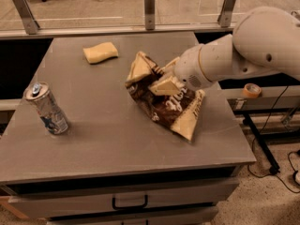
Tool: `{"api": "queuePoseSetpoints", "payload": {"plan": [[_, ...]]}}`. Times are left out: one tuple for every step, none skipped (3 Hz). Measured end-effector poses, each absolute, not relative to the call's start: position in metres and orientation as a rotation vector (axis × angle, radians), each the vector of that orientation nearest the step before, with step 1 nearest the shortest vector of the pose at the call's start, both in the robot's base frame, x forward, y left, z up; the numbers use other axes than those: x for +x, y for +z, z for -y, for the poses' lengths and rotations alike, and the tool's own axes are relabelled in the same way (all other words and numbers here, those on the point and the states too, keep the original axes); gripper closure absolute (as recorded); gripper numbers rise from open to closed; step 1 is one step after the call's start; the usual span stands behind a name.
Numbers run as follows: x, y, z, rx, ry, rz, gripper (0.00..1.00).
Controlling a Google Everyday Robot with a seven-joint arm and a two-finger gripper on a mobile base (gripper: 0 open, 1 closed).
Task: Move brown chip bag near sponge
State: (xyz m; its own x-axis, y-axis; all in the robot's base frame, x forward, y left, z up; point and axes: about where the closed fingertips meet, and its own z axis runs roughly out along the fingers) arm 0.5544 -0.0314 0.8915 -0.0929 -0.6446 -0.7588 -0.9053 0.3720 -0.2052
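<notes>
Apparently the crumpled dark-brown foil chip bag [172,109], right of the grey table's [103,139] middle, is pinched by the cream two-finger gripper [159,80] (only one fold); it may be dropped before the pale-yellow soft sponge [100,52] is reached.
</notes>
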Motion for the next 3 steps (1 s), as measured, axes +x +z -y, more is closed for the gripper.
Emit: {"api": "queuePoseSetpoints", "payload": {"plan": [[0.604, 0.924, 0.046, -1.320, 0.317, -1.792, 0.88], [0.660, 0.946, 0.051, -1.278, 0.302, -1.800, 1.00], [0.701, 0.957, 0.025, -1.283, 0.308, -1.815, 1.00]]}}
